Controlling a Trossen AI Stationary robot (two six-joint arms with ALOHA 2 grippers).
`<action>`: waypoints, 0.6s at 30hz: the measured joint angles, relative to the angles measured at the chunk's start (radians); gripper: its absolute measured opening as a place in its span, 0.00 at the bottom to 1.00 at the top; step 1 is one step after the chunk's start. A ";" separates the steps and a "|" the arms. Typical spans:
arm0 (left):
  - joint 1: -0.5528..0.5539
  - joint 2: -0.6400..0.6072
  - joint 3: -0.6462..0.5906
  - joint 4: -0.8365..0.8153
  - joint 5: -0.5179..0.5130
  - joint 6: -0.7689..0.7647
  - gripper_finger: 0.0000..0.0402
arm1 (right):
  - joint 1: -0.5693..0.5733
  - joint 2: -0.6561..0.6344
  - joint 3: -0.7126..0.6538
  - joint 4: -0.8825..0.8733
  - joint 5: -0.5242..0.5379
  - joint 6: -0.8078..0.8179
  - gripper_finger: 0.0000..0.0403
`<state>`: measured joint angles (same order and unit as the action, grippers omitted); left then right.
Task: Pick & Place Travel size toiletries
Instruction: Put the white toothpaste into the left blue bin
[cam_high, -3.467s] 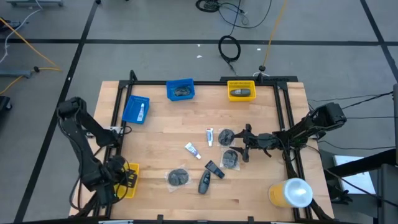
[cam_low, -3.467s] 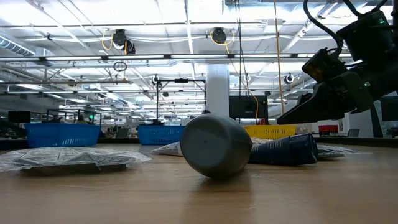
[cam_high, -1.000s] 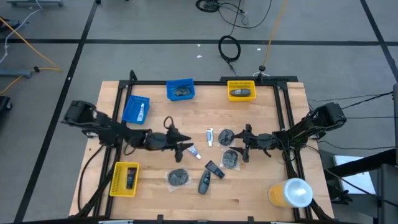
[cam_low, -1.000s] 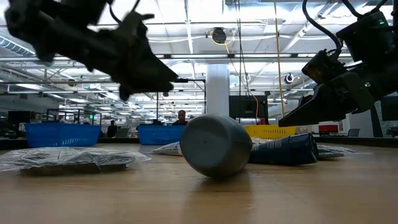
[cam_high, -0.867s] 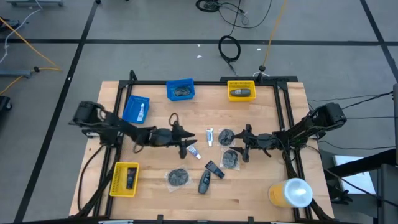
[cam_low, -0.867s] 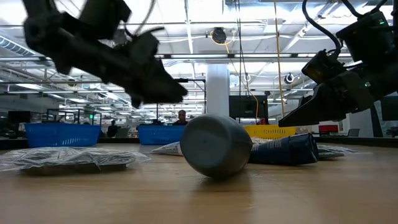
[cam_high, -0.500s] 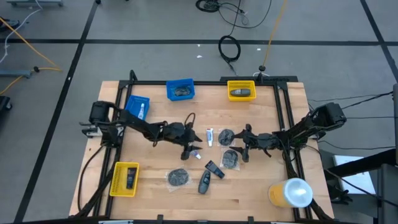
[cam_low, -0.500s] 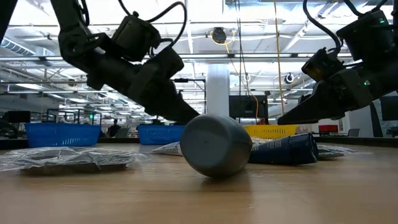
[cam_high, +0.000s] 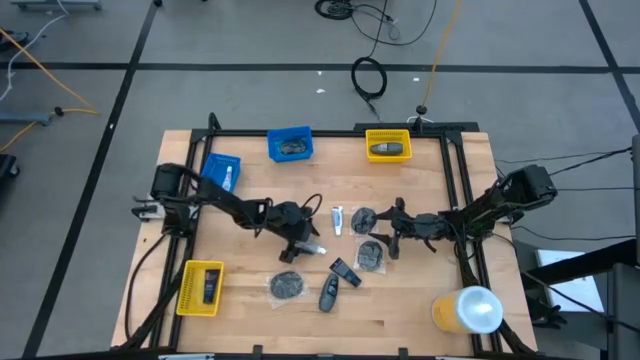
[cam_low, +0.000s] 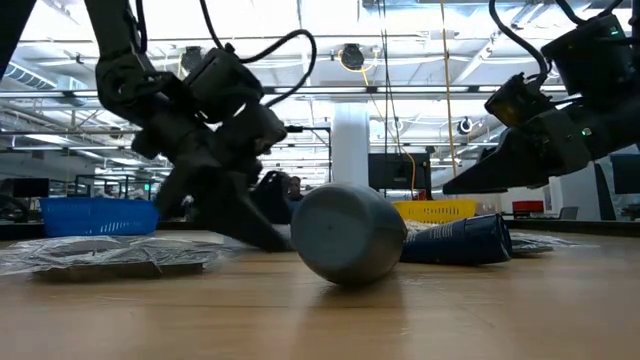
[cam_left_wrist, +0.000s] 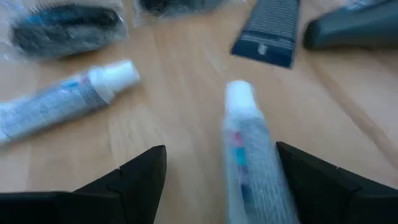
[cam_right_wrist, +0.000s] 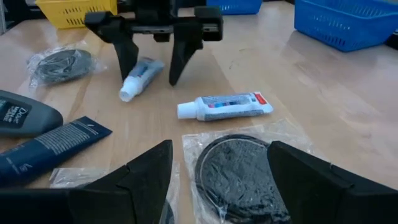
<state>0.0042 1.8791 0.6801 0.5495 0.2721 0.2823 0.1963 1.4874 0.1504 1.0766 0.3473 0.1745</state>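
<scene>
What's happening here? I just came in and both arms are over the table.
The left gripper is open and straddling a small white tube lying on the wooden table, apparently about to grasp it. The right gripper hovers open over a wrapped dark round pad. More toiletries lie loose nearby, and some already sit in the bins.

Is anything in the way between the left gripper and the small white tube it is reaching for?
Nothing visible. The left gripper is open, one finger on each side of the small white tube, which lies on the table.

The left gripper (cam_right_wrist: 153, 59) straddles a white tube (cam_right_wrist: 139, 76) — fingers (cam_right_wrist: 127, 59) spread, tips down on the table (cam_right_wrist: 298, 99).
</scene>
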 joint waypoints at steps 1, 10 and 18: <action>0.000 0.010 0.001 0.008 0.004 -0.002 0.69 | 0.000 0.000 0.000 0.001 0.000 0.000 0.63; -0.005 0.063 0.001 0.084 0.021 -0.101 0.53 | 0.000 0.000 0.000 -0.003 -0.001 0.000 0.63; -0.033 0.063 0.001 0.093 -0.016 -0.134 0.32 | 0.000 0.000 -0.001 -0.004 -0.003 0.015 0.63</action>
<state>-0.0291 1.9423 0.6807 0.6421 0.2559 0.1485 0.1963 1.4876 0.1497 1.0725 0.3443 0.1890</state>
